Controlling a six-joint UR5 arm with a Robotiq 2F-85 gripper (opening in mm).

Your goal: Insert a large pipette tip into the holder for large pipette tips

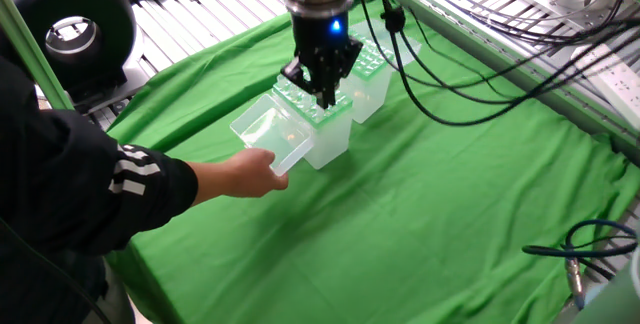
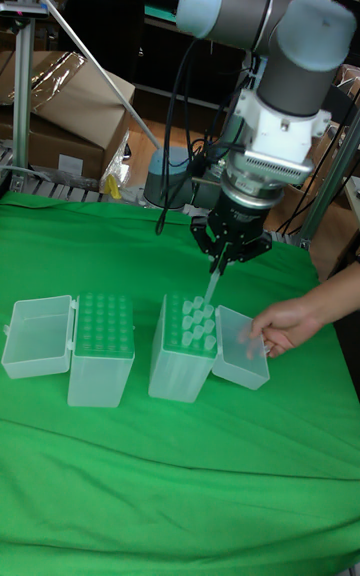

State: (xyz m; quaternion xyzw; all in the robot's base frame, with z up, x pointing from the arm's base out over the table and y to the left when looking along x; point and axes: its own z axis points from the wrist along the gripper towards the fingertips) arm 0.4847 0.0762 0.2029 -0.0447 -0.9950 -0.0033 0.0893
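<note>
tall fixed view, large pipette tip (image 2: 213,283) in claw (image 2: 222,258)

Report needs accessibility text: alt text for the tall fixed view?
UR5 gripper holds a large pipette tip just above a tip-filled box, whose open lid a person's hand holds. The green-topped holder stands open beside it on green cloth.

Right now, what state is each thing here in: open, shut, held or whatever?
Gripper: shut on the large pipette tip.
Tip-filled box: lid open, lid held by a person's hand.
Holder for large pipette tips: lid open, nothing touching it.
</note>
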